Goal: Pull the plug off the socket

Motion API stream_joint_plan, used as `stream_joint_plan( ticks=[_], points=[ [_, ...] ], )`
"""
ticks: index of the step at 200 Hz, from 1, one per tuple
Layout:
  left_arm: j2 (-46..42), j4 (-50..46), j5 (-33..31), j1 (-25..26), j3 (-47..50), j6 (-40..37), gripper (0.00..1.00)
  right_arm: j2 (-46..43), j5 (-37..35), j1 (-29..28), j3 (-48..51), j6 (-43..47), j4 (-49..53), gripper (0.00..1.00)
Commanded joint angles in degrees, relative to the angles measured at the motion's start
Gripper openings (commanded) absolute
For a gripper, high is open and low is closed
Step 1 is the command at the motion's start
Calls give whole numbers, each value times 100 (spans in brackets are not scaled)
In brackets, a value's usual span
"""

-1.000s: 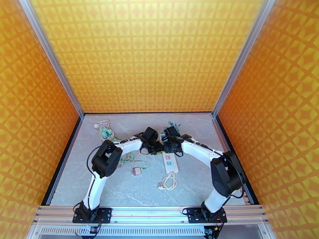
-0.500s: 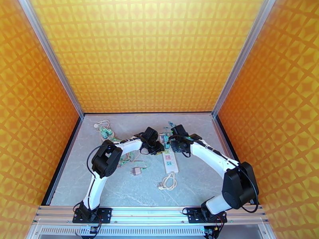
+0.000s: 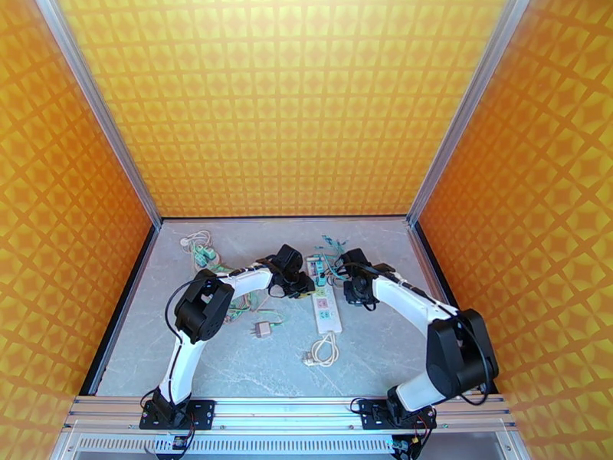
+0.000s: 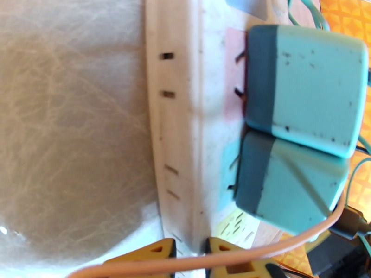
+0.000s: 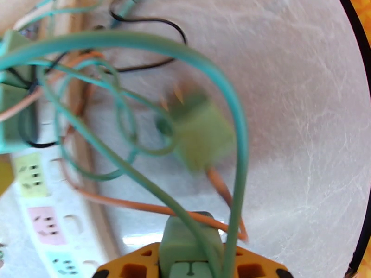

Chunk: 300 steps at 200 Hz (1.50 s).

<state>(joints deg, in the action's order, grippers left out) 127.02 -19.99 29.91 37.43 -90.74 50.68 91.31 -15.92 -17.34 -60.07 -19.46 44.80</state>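
The socket (image 3: 327, 307), a long white power strip, lies mid-table, with its coiled white cord (image 3: 325, 350) at the near end. My left gripper (image 3: 300, 284) is shut on the strip's left edge; its yellow fingertips (image 4: 155, 250) straddle the strip's side (image 4: 178, 135). Two teal plugs (image 4: 301, 93) sit in the outlets beside it. To the right of the strip, my right gripper (image 3: 354, 293) is shut on a green plug (image 5: 188, 249), clear of the strip (image 5: 39, 205). A green cord (image 5: 239, 149) loops up from this plug. Another green plug (image 5: 201, 130) shows blurred ahead.
A grey adapter (image 3: 263, 329) lies on the table left of the strip. Green plugs and tangled cords (image 3: 204, 256) sit at the back left, and more cords (image 3: 331, 243) behind the strip. Orange walls close in the table on three sides.
My right arm has swung right and away from the strip, still shut on the green plug. The left arm has stayed on the strip.
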Motion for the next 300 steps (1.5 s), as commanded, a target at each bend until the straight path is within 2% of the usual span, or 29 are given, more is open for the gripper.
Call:
stream_joint_plan(
  ticks=[1,28,39,68,101,158,216,244,300],
  points=[
    [-17,-761,-418,-100,241,-137,25,240,-564,140,42,-192,350,15],
    [-68,-761,-416,-97,241,-170,25,379,-767,279,64,-233,420,15],
    [-81,-764,-416,-101,241,-180,25,419,-704,295,58,-205,398,18],
    [-164,-748,-407,-101,240,-252,26,308,4,300,66,8,184,37],
    [-311,-750,-351,-100,104,-355,29,-33,673,295,-2,117,139,54],
    [-639,-797,-267,-92,-66,-486,33,-869,1665,292,-222,84,214,76],
    [-970,-939,-267,-87,-66,-714,34,-1529,1836,300,-330,-37,123,79],
    [-1119,-902,-271,-72,-8,-883,34,-1689,1898,294,-288,-166,-153,77],
    [-1187,-802,-267,-8,-218,-1448,34,-1512,2126,299,-161,-520,-630,64]
  ],
)
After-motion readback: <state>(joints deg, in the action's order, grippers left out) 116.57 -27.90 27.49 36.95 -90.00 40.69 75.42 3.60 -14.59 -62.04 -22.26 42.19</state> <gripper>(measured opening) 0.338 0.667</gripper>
